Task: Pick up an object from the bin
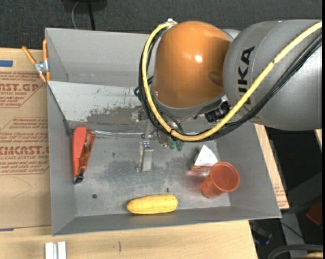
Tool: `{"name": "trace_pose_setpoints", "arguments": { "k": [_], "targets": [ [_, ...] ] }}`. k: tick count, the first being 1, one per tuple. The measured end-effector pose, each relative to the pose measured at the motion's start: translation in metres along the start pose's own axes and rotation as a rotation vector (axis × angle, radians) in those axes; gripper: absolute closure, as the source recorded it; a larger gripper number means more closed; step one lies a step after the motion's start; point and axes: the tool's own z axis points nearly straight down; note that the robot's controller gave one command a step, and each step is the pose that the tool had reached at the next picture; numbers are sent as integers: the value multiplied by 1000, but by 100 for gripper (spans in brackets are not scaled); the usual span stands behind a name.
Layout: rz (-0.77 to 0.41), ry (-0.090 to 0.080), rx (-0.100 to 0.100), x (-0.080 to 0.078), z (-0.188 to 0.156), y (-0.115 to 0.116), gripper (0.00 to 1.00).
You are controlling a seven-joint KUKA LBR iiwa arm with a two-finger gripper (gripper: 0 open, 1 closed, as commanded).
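The gripper (146, 159) hangs over bare floor in mid-bin (97, 53), its fingers seemingly drawn together with nothing between them. The things lie well apart, likely leaving room to approach each: a yellow corn cob (151, 204) near the front wall, an orange-red stapler-like tool (79, 152) at left, and a red cup (222, 179) beside a white wedge (205, 155) at right.

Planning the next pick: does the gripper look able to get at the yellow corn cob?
Probably yes. The corn cob lies alone on bare floor, nothing on or against it; the gripper hangs over the middle of the bin. The near wall may crowd it.
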Motion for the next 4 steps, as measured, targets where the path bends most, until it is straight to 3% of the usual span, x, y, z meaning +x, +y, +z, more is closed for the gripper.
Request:
{"name": "trace_pose_setpoints", "arguments": {
  "k": [1,2,3,4],
  "targets": [
    [-92,14,4,19,57,-6,0],
    [-214,18,2,33,77,-28,0],
    [-268,0,1,30,97,-60,0],
    [-352,15,1,38,138,-78,0]
  ]
}}
